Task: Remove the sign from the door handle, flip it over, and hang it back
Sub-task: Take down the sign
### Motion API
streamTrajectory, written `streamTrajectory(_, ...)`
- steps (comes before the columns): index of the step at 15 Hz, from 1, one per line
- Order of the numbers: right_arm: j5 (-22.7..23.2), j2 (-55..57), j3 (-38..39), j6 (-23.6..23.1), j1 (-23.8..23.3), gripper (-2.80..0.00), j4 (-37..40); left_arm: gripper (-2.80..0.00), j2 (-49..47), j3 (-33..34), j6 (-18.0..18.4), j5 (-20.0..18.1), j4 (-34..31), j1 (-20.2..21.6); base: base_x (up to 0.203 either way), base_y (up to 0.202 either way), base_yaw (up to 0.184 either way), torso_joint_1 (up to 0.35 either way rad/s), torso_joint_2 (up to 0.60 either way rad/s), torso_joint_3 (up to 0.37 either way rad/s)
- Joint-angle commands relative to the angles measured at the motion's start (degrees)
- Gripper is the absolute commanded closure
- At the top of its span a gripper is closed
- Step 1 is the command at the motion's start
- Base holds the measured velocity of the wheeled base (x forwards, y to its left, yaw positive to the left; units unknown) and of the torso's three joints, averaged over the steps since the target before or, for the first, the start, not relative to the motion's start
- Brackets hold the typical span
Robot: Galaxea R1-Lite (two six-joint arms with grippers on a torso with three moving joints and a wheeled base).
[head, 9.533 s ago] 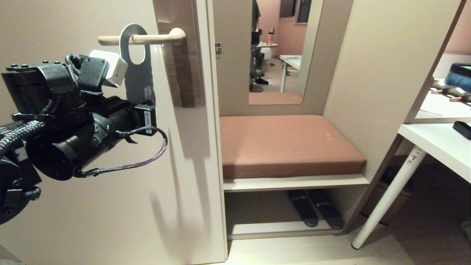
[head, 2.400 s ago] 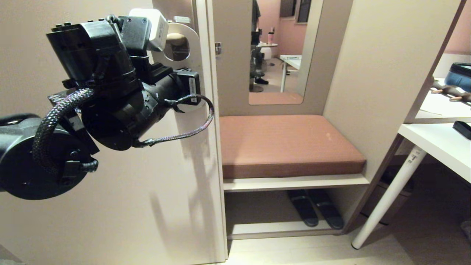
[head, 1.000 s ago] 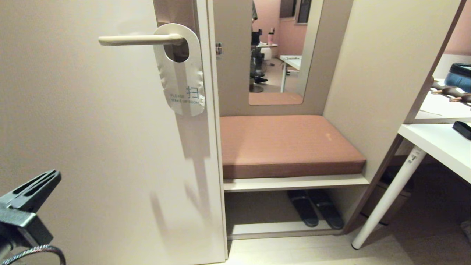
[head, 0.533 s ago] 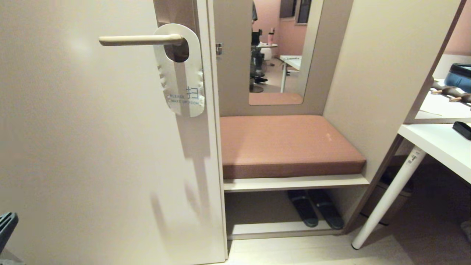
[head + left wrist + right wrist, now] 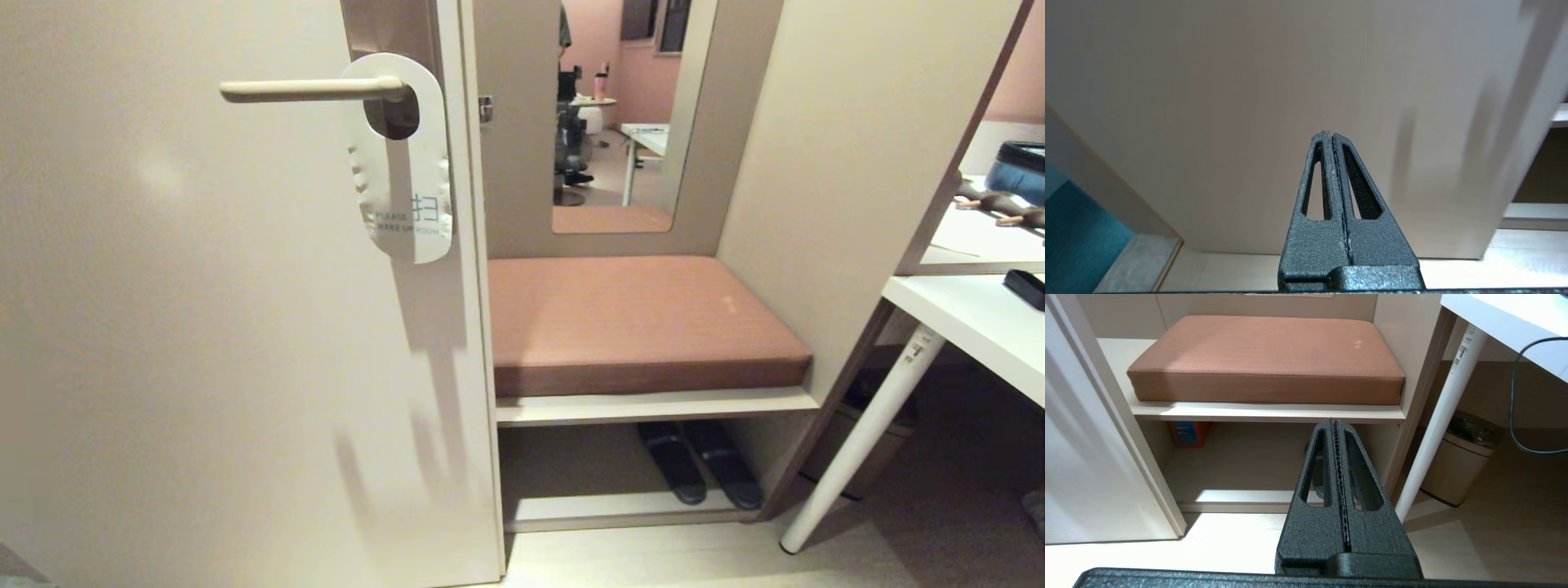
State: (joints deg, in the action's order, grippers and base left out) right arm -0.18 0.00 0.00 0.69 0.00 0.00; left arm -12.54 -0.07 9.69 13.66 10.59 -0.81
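The sign (image 5: 404,175) hangs on the cream door handle (image 5: 306,89) near its pivot end, white face outward with "PLEASE MAKE UP ROOM" printed low on it. The handle sits on a tall brown-grey plate (image 5: 392,28). Neither arm shows in the head view. My left gripper (image 5: 1332,134) is shut with nothing in it, low down and facing the bare lower door panel. My right gripper (image 5: 1334,421) is also shut and empty, parked low and pointing at the shelf under the bench.
The cream door (image 5: 204,343) fills the left. Right of it a brown cushioned bench (image 5: 637,322) sits above a shelf holding dark slippers (image 5: 698,472). A white table (image 5: 971,327) with a slanted leg (image 5: 857,437) stands at the right, a bin (image 5: 1461,457) under it.
My left arm has dropped out of the head view at the lower left. The sign hangs free on the handle, swaying slightly.
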Motion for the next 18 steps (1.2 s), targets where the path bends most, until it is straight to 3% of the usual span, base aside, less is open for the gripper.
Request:
streamTrajectory(1, 0.01, 0.0, 0.0, 0.02, 0.0, 0.0, -0.09, 0.0, 8.13, 0.06, -0.01, -5.01, -1.84, 0.92, 0.0, 0.0, 0.0, 0.0, 0.0, 0.0)
streamTrajectory(4, -0.01, 0.0, 0.0, 0.02, -0.01, 0.0, 0.0, 0.0, 12.45, 0.07, -0.62, -11.67, -6.43, 0.82, 0.0, 0.0, 0.0, 0.0, 0.0, 0.0)
streamTrajectory(7, 0.01, 0.0, 0.0, 0.02, 0.0, 0.0, 0.0, 0.0, 12.45, 0.07, -3.57, -13.62, -7.87, 0.81, 0.0, 0.0, 0.0, 0.0, 0.0, 0.0)
streamTrajectory(10, 0.01, 0.0, 0.0, 0.02, 0.0, 0.0, 0.0, 0.0, 12.45, 0.07, -5.56, -13.83, -10.33, 0.81, 0.0, 0.0, 0.0, 0.0, 0.0, 0.0)
streamTrajectory(18, 0.01, 0.0, 0.0, 0.02, 0.0, 0.0, -0.09, 0.0, 12.45, 0.07, -4.84, -14.02, -10.42, 0.81, 0.0, 0.0, 0.0, 0.0, 0.0, 0.0)
